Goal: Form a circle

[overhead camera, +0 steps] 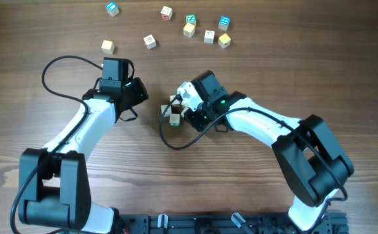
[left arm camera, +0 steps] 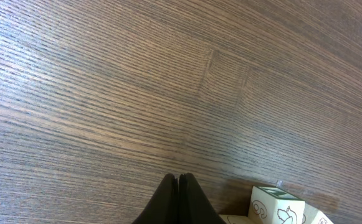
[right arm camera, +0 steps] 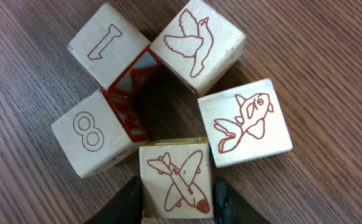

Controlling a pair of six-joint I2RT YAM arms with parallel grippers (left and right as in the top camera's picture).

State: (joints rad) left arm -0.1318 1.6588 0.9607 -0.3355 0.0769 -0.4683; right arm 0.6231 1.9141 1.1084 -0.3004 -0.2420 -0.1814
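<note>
Wooden circle [right arm camera: 131, 99] mid-desk [overhead camera: 195, 182] | right end effector [right arm camera: 176, 199] open astride aeroplane cube [right arm camera: 176, 180] | left end effector [left arm camera: 178, 186] fingers together

Below me lies the circle [right arm camera: 246, 124]: five pale wooden cubes, red-printed, tight around a small gap, the plane cube [right arm camera: 176, 180] nearest me.
</note>
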